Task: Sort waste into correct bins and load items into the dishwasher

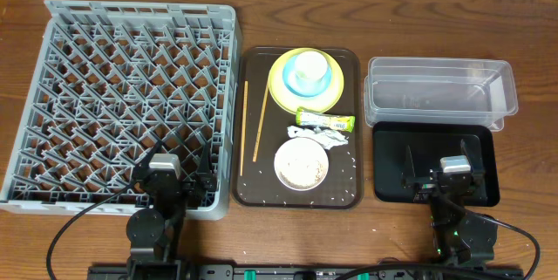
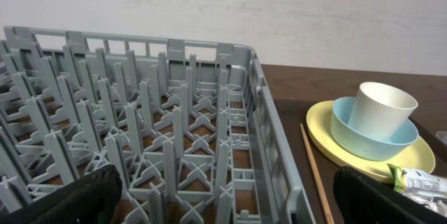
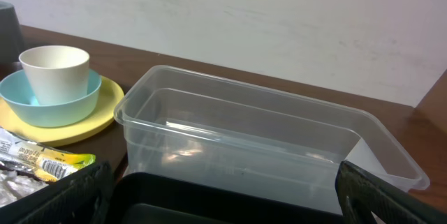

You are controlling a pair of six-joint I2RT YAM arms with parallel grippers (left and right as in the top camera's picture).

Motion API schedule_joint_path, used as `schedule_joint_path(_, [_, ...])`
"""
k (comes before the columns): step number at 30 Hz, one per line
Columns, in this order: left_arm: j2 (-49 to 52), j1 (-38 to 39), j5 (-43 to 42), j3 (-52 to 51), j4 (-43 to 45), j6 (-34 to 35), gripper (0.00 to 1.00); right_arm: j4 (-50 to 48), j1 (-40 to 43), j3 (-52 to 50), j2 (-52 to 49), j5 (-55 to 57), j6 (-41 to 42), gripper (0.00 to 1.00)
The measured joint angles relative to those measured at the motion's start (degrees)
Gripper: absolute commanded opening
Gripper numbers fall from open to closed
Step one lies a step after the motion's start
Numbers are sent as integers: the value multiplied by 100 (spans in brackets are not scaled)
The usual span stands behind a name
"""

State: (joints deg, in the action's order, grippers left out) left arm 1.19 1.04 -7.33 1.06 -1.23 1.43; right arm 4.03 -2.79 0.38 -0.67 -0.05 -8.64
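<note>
The grey dish rack fills the left of the table. A brown tray holds a yellow plate with a light blue bowl and a white cup, wooden chopsticks, a green-and-yellow wrapper, white paper scraps, and a white shallow bowl with rice grains scattered around it. A clear tub and a black tray sit on the right. My left gripper is open over the rack's near right corner. My right gripper is open over the black tray.
The plate, bowl and cup show in the left wrist view and the right wrist view. The clear tub stands just beyond the black tray. A pale wall stands behind the table. Bare wood lies between tray and bins.
</note>
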Motion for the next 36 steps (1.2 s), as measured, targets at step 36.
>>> schedule_joint_path(36, [6542,0,-3287,9691,-5880,0,98,0,0,0,-2,-7,-2,99])
